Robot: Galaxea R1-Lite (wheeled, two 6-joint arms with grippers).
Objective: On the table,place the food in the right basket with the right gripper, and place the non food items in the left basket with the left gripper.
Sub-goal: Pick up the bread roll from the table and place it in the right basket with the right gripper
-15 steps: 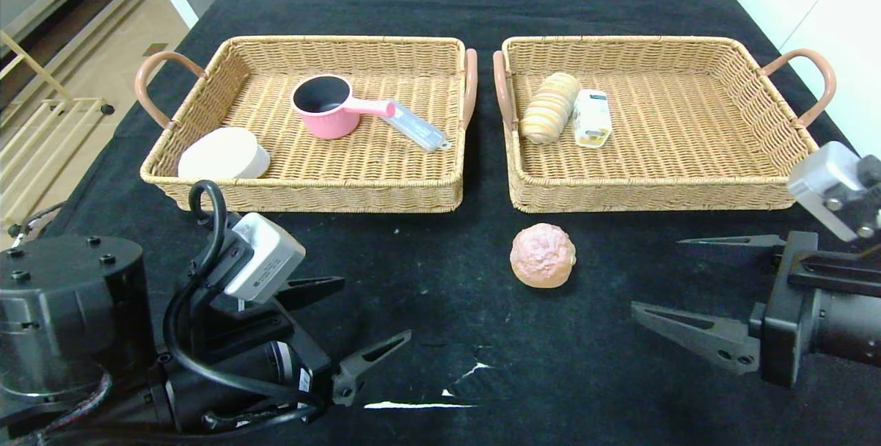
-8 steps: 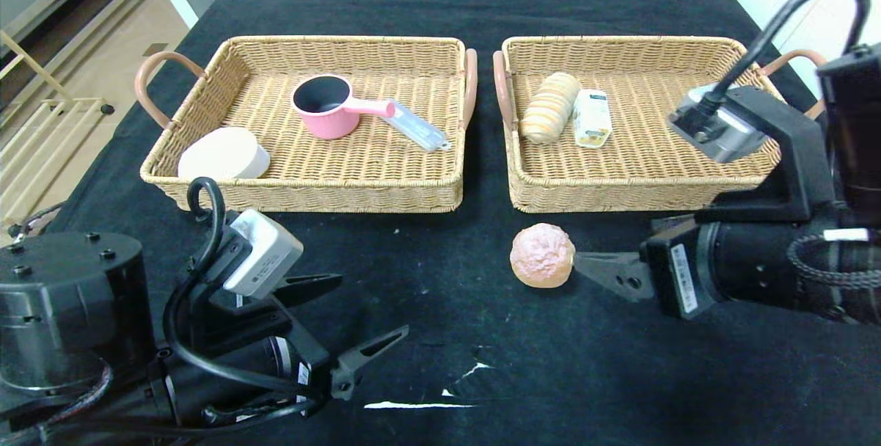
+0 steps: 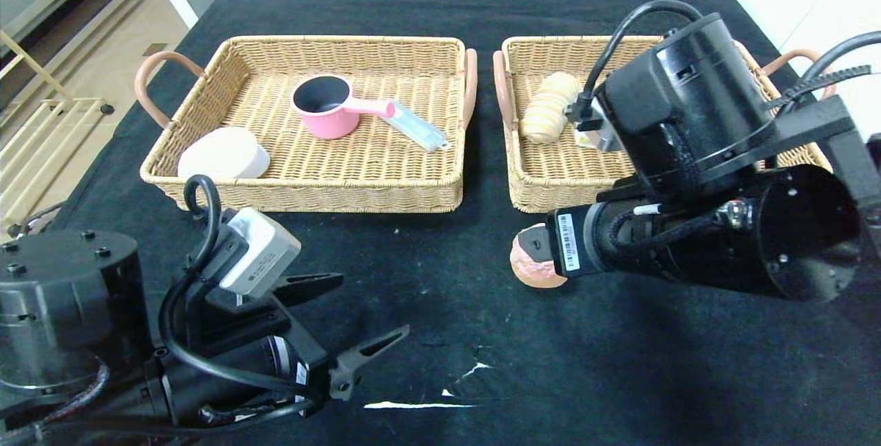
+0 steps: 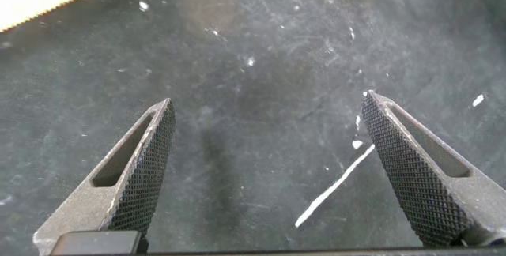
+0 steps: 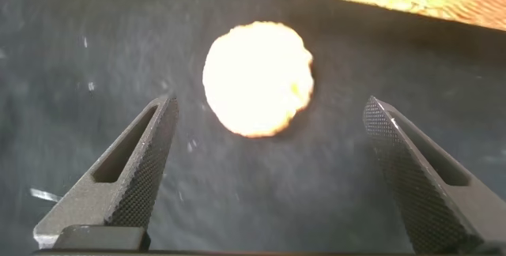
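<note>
A round pinkish bun lies on the black cloth just in front of the right basket; my right arm covers most of it in the head view. The right wrist view shows my right gripper open above the bun, one finger on each side, not touching it. A striped bread roll lies in the right basket. The left basket holds a pink saucepan, a white round container and a flat pale-blue item. My left gripper rests open and empty at the near left.
Pale scuff lines mark the black cloth near the front edge. The baskets' curved handles stick out at the sides. My right arm's bulk hangs over the right basket's near half.
My right arm has swung in from the far right and now hangs over the bun with its fingers astride it. The left arm has barely moved.
</note>
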